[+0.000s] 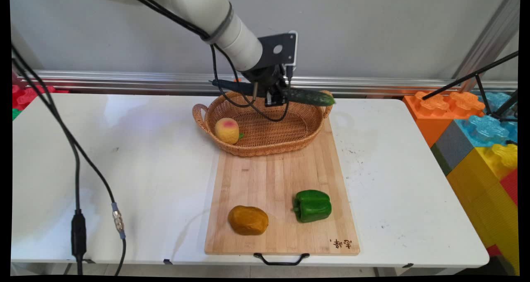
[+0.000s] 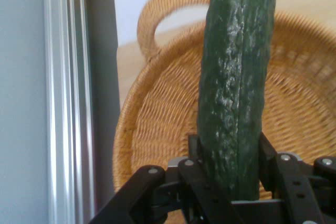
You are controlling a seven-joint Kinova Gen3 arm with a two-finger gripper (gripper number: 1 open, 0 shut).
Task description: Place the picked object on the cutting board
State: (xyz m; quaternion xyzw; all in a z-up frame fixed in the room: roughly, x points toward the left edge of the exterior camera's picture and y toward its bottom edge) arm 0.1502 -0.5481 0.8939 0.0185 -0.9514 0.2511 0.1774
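One cucumber point(image 1: 308, 96), one peach point(image 1: 227, 130), one pepper point(image 1: 312, 206), one potato point(image 1: 248, 220). The arm slants down from upper left; its claw point(image 1: 276, 96) grips the cucumber, held level above the far rim of the basket point(image 1: 265, 143). The peach lies inside. Pepper and potato sit on the board point(image 1: 281, 178).

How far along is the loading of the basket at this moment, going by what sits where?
Seemingly done: a peach lies inside the wicker basket. In hand: the hand is shut on a cucumber, held level above the basket's far rim. Possibly left: a green pepper and a brownish potato lie on the cutting board, outside the basket.
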